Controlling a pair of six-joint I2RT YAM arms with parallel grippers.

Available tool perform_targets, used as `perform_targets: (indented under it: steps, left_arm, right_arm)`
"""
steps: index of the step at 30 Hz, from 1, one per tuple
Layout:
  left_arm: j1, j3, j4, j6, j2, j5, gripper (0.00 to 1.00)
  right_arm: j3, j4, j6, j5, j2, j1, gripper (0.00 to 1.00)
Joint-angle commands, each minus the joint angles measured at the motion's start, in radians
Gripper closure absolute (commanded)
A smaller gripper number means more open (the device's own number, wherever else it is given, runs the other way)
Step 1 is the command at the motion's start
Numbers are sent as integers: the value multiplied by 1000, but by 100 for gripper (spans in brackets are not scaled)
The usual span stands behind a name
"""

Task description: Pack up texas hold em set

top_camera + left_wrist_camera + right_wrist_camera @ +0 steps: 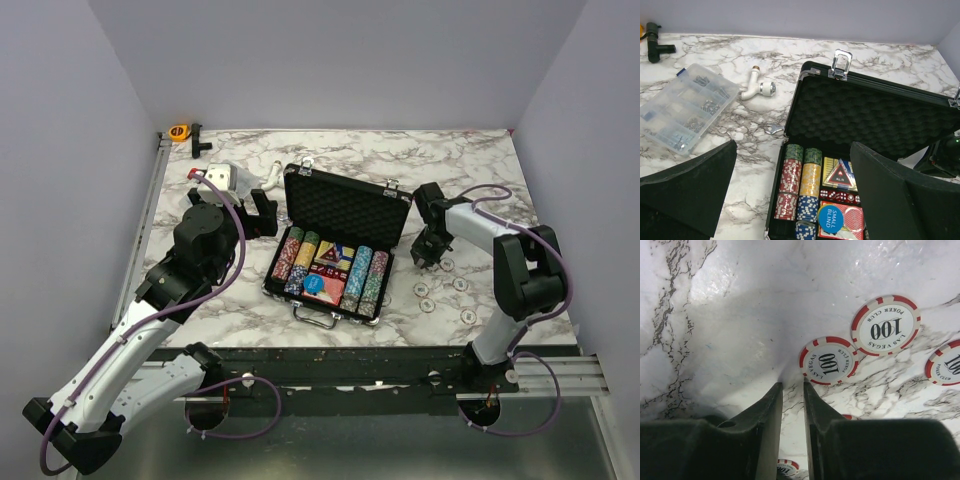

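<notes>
Marbled worktop (pixel 450 160): loose chips (pixel 427 291) lie right of the open briefcase (pixel 345 205). Right pincer (pixel 792 382), narrowly parted and empty, is poised beside one; left pincer (pixel 250 212) is held spread left of the briefcase. Chip gathering is judged in hand; a pinch is needed.

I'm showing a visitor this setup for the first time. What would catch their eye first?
First, the open black briefcase at the centre of the marble table, lid up, its rows of multicoloured chips beside a blue Small Blind disc. Next, the loose red-and-white chips scattered to its right, with the right gripper down among them, fingers nearly together.
</notes>
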Motion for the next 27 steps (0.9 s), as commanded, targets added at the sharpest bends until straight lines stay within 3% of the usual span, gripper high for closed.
perform_targets:
  steps: [1,10,12,17,21,25,27]
  left_arm:
    - [4,23,-1,3,1,6,5]
    - [6,23,0,-2,14,17,5]
    - [6,23,0,-4,18,24,5]
    - [6,26,-3,-12,32,40,5]
    - [7,27,-2,-17,35,50,5]
    - [7,26,-4,-17,37,51,6]
    - [8,27,-5,-17,39,49,5]
  right_arm:
    - [-22,-32,1,45,-37,-2,75]
    - [-223,177,-150,-170,-326,-1,64]
    - [-276,222,-192,-278,-388,-1,65]
    - [-319,179,-207,-382,-432,47,72]
    - [-378,239,-166,-477,-440,111,83]
    - [-403,277,-124,-468,-427,172,99]
    - [-411,295,-113,-471,-417,185,99]
